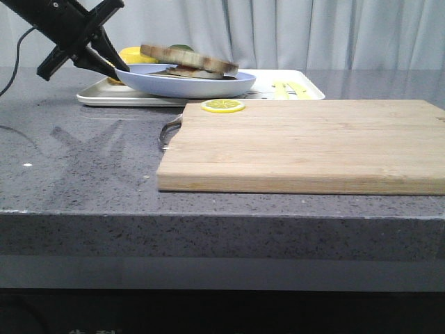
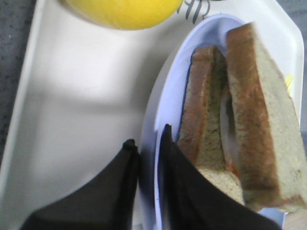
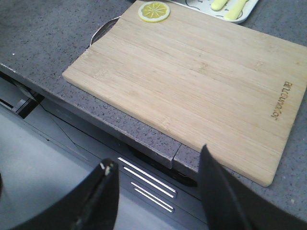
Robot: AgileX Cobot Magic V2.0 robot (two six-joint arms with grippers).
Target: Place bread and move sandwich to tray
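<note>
The light-blue plate (image 1: 208, 86) is over the left part of the white tray (image 1: 97, 97); I cannot tell whether it rests on the tray. It carries the sandwich (image 1: 198, 72): a lower slice with fried egg. The bread slice (image 1: 186, 56) lies tilted on top. My left gripper (image 1: 118, 67) is shut on the plate's left rim. In the left wrist view the gripper (image 2: 147, 136) has one finger on each side of the rim (image 2: 163, 96), beside the bread (image 2: 268, 129) and the lower slice (image 2: 201, 105). My right gripper (image 3: 156, 158) is open and empty, in front of the table's edge.
A wooden cutting board (image 1: 306, 142) fills the table's middle and right, with a lemon slice (image 1: 222, 106) on its far left corner and a metal handle (image 1: 168, 132) at its left end. A yellow object (image 2: 124, 9) sits on the tray (image 2: 81, 96) behind the plate.
</note>
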